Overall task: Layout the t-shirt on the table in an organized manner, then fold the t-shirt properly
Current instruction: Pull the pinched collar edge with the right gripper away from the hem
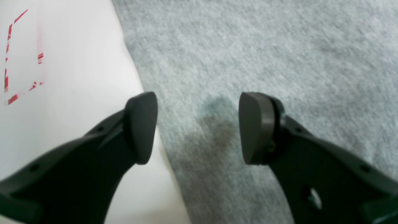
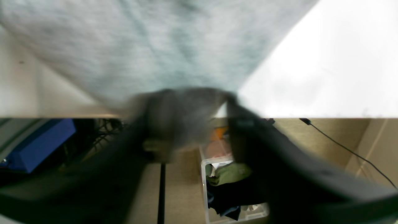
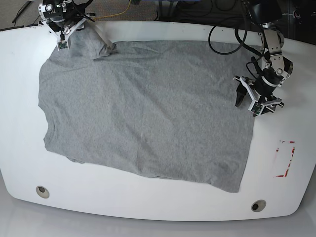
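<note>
We see the left end effector (image 1: 197, 127) with its jaws standing apart and nothing between them, poised over the hem edge of the t-shirt (image 3: 143, 108), one pad over bare desk (image 3: 148, 200) and the other over cloth. The garment lies spread, mostly flat, across the middle of the desk; no lettering shows from above.

Risks, nearest first. If we close the left jaws from this straddling pose, we judge they may pinch only a sliver of hem, or skid on the glossy top and drag the edge into a wrinkle. The bottom hem runs slanted and the near sleeve looks tucked under, so a fold begun now would likely come out skewed.

At the far corner the right end effector (image 3: 63, 35) is raised over the sleeve by the desk's back edge. Its wrist view is smeared; grey cloth sits bunched at its tips, but we cannot tell whether it grips or is letting go. A lift there could pull the laid-out body askew.

Surface: white, glossy, two round holes (image 3: 42, 191), a red outline mark (image 3: 286, 158). Beyond the edge: tan floor, a clear bin of clothes (image 2: 231, 183), cables.
</note>
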